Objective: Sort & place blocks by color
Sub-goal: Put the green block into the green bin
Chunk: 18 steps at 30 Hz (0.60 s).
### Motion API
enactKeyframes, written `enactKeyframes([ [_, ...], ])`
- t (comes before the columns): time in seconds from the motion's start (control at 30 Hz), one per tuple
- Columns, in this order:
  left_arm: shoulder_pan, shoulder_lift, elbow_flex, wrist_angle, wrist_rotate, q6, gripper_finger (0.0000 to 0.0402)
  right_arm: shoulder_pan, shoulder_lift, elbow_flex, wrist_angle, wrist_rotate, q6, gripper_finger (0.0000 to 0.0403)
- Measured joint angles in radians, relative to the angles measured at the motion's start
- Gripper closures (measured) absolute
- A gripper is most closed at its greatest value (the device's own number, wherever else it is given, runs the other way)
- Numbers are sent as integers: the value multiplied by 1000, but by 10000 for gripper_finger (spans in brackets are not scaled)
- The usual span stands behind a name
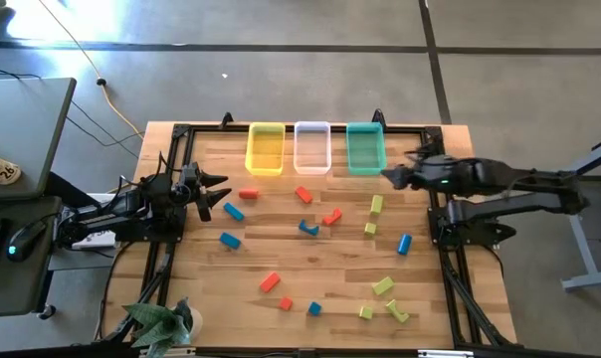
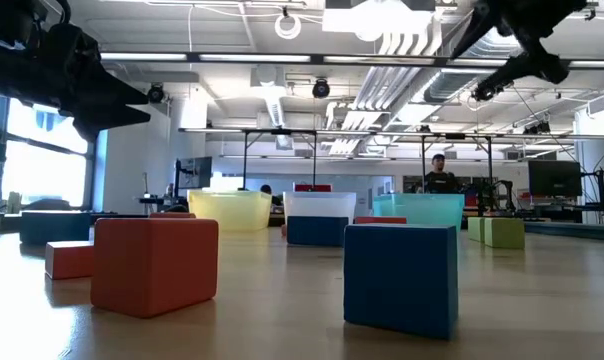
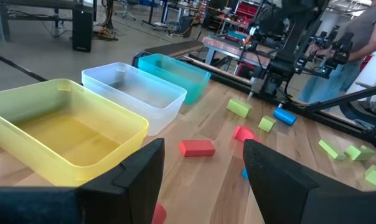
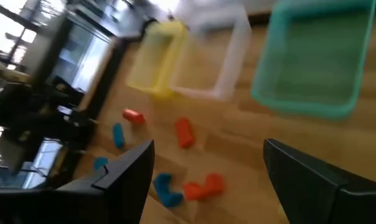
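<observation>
Starting with the table [image 1: 310, 264]: bare wood, nothing sorted on it yet, judging by the trays.

At its left edge, the left gripper [image 1: 219, 195]: raised clear of the wood, aimed across at the scatter, fingers spread with nothing between them (probably parked there to leave the middle free).

At the right edge, just in front of the teal tray [image 1: 365, 167], the right gripper [image 1: 390, 176]: also spread wide and empty, up above the surface. Seems placed there to look down over the pieces and choose a first one, though that is only a reading.

Along the far edge, three trays side by side: yellow tray [image 1: 265, 167], clear tray [image 1: 312, 167], then the teal. One per colour, presumably, and lined up within reach of either arm. All three apparently empty.

Across the middle and near part, the blocks [image 1: 302, 195]: loose, mostly apart from one another, none in a tray and none held.

Counting from above: five red-orange, five blue, five yellow-green, so fifteen in sight. Greens mostly toward the right side, blues and reds mixed through the middle and left
</observation>
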Motion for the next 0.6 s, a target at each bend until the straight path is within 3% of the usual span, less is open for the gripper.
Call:
enactKeyframes([
  [0.27,0,0,0,0,0,0,193,0,235,10,-83,-111,284,116],
  [0.6,0,0,0,0,0,0,193,0,477,10,-94,-157,480,116],
])
